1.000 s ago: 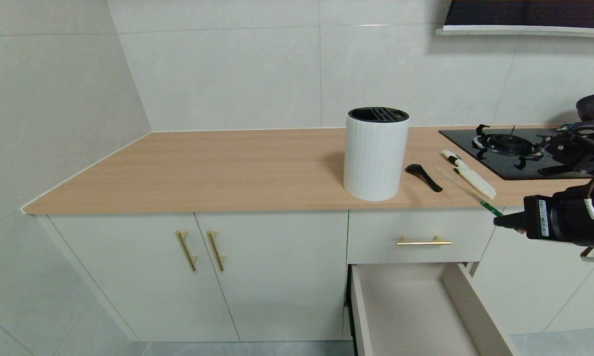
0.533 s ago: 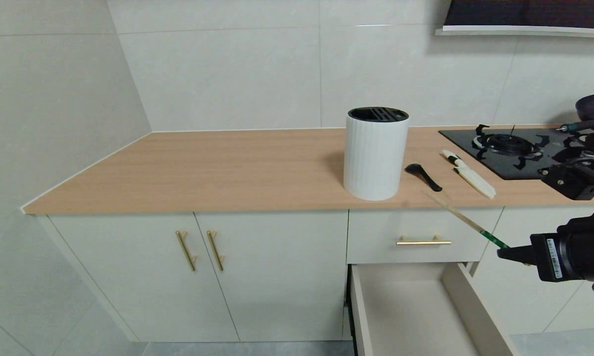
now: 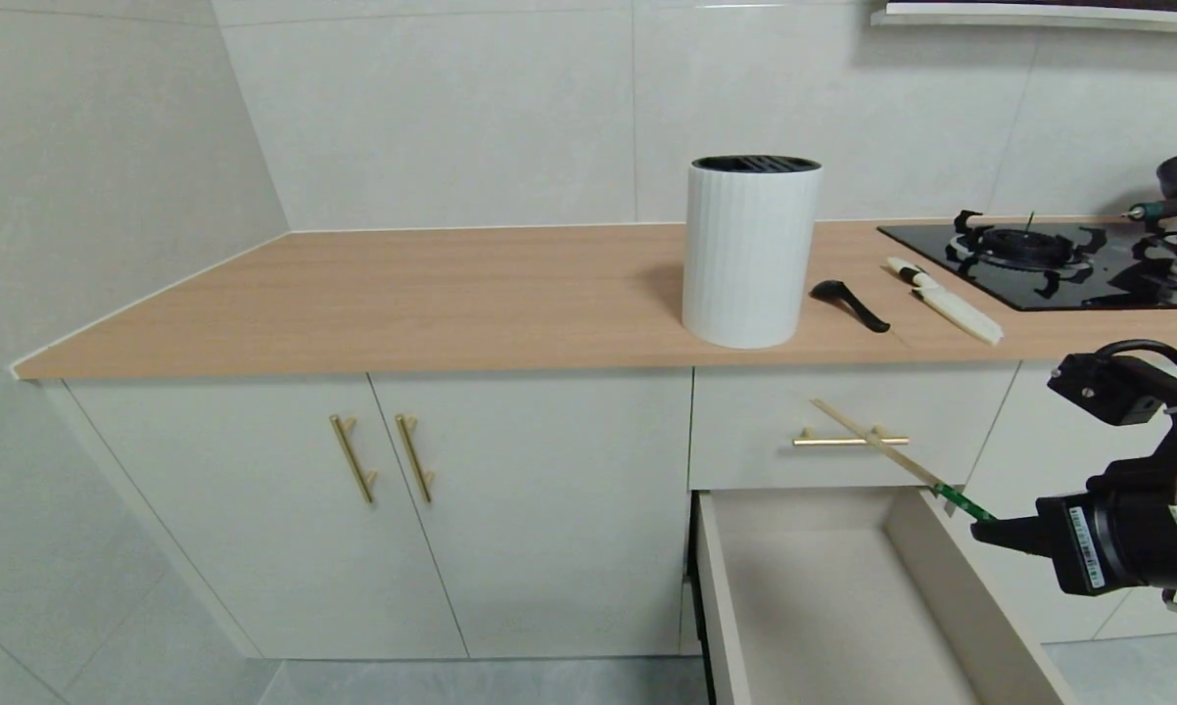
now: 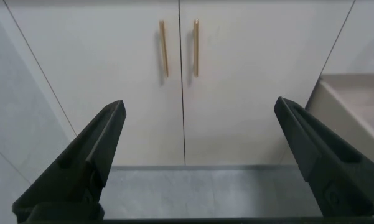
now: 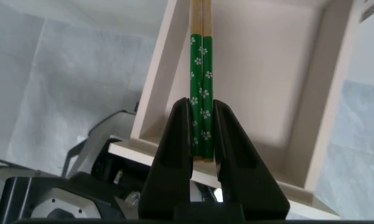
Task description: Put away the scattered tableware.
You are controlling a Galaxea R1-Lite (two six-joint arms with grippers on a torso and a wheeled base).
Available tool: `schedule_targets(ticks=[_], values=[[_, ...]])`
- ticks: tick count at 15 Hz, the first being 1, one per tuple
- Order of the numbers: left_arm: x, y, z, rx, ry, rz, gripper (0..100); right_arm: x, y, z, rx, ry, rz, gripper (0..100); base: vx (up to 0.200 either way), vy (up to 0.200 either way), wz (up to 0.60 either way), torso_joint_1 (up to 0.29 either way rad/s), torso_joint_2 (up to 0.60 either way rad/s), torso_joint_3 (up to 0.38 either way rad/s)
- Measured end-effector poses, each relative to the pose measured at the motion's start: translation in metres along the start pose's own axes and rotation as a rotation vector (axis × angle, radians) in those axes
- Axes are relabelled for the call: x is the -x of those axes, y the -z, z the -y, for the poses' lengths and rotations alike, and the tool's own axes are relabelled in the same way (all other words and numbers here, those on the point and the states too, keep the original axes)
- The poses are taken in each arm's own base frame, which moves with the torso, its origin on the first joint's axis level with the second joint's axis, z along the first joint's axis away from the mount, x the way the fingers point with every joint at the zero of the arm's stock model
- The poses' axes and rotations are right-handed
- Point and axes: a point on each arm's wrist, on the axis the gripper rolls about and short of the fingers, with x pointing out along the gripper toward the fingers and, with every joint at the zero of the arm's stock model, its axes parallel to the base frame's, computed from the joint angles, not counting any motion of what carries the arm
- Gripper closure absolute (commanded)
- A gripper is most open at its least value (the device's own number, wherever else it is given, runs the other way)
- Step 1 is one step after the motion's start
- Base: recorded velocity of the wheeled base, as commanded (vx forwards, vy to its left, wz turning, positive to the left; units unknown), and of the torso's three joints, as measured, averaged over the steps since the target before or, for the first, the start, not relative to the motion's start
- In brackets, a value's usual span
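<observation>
Item: pair of chopsticks [image 3: 892, 458] with green patterned ends, pinched at that end between the closed fingers of the right gripper [image 3: 990, 532]. The shafts slant over the open drawer [image 3: 951, 587], apparently lined up for stowing. Left gripper [image 4: 199, 143]: fingers apart, empty, facing the cupboard doors [image 4: 236, 93]. On the counter [image 3: 451, 294], right of the white holder [image 3: 750, 253]: black spoon [image 3: 848, 302] and knife [image 3: 946, 313], awaiting collection.
</observation>
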Motion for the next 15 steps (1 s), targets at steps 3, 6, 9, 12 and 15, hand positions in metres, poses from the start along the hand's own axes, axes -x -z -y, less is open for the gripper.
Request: schedule_targets(ticks=[3, 6, 9, 12, 15], values=[[0.0, 0.0, 0.0, 0.0, 0.0, 0.0, 0, -0.005, 0.003, -0.002, 0.01, -0.007, -0.023, 100, 0.0, 0.0, 0.0, -0.172, 0.46, 0.292], [0.0, 0.0, 0.0, 0.0, -0.001, 0.0, 0, -0.011, 0.004, -0.003, 0.014, -0.007, -0.048, 100, 0.0, 0.0, 0.0, -0.149, 0.46, 0.302], [0.0, 0.0, 0.0, 0.0, -0.001, 0.0, 0, -0.018, 0.006, -0.004, 0.018, -0.006, -0.077, 100, 0.0, 0.0, 0.0, -0.108, 0.42, 0.297], [0.0, 0.0, 0.0, 0.0, 0.0, 0.0, 0, -0.023, 0.007, -0.005, 0.021, -0.007, -0.093, 100, 0.0, 0.0, 0.0, -0.028, 0.12, 0.079], [0.0, 0.0, 0.0, 0.0, 0.0, 0.0, 0, -0.026, 0.009, -0.005, 0.022, -0.007, -0.106, 100, 0.0, 0.0, 0.0, 0.0, 0.0, 0.0]])
